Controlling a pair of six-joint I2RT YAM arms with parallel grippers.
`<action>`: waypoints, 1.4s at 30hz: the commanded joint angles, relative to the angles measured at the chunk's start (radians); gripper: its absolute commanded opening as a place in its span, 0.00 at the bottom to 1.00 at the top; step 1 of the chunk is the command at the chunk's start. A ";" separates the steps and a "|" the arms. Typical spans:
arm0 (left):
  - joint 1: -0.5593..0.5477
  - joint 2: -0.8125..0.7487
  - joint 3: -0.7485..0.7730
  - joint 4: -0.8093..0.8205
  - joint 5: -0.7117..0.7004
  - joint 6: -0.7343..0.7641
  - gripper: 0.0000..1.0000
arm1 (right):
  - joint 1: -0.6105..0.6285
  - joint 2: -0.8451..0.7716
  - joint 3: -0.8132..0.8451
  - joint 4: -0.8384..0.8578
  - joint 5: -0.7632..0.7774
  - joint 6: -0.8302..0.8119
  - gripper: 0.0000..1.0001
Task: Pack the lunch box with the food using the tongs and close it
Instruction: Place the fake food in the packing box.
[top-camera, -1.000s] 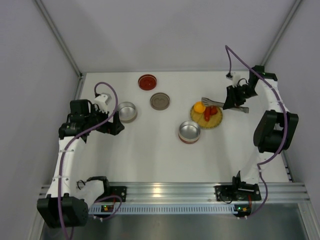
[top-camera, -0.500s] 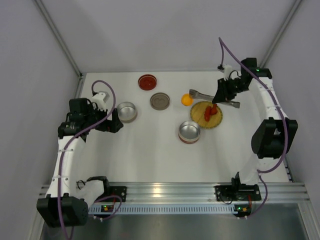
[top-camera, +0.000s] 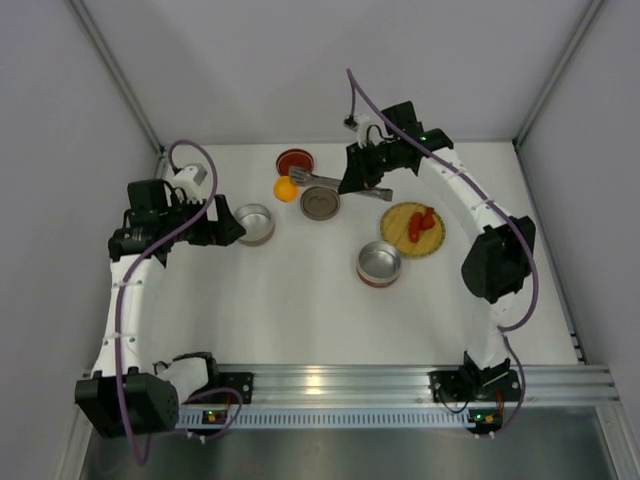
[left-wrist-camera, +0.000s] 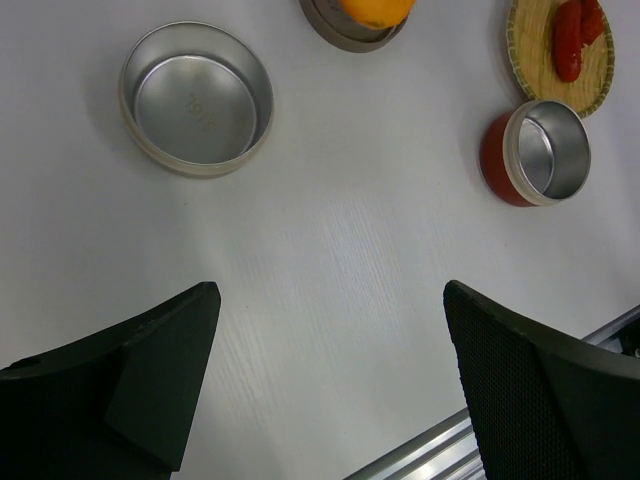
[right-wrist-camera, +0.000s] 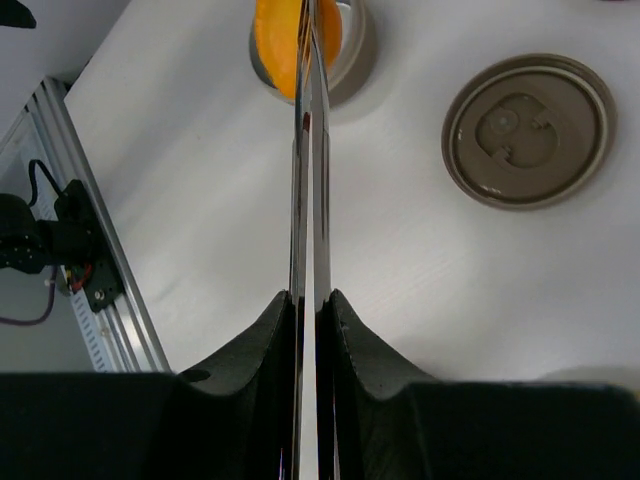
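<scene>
My right gripper (top-camera: 362, 178) (right-wrist-camera: 310, 295) is shut on the slim metal tongs (top-camera: 325, 181) (right-wrist-camera: 308, 170). The tongs' tips pinch the round orange food piece (top-camera: 286, 189) (right-wrist-camera: 295, 40) (left-wrist-camera: 375, 10) above the table, between the red lid and the left lunch box tin (top-camera: 254, 224) (left-wrist-camera: 197, 110). In the right wrist view this piece overlaps that tin (right-wrist-camera: 350, 55). Elongated red food pieces (top-camera: 420, 222) (left-wrist-camera: 570, 40) lie on the yellow woven plate (top-camera: 436, 238) (left-wrist-camera: 528, 70). My left gripper (top-camera: 225, 228) (left-wrist-camera: 330, 295) is open and empty, just left of the silver tin.
A red lid (top-camera: 295, 162) lies at the back. A grey-brown lid (top-camera: 320, 202) (right-wrist-camera: 528, 130) sits beside the tongs. A second tin with a red base (top-camera: 379, 264) (left-wrist-camera: 535, 150) stands near the plate. Walls enclose the table, and the aluminium rail (top-camera: 340, 382) runs along the near edge.
My right arm swung left from the plate, carrying the tongs and the orange piece across to near the red lid. The left arm shifted slightly back, its gripper still open.
</scene>
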 joint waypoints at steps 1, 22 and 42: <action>0.036 0.013 0.033 0.054 0.052 -0.055 0.98 | 0.083 0.077 0.094 0.149 0.000 0.129 0.00; 0.162 0.041 0.002 0.119 0.103 -0.102 0.98 | 0.251 0.330 0.242 0.221 0.126 0.142 0.00; 0.164 0.045 0.019 0.097 0.127 -0.055 0.98 | 0.251 0.316 0.258 0.203 0.126 0.134 0.47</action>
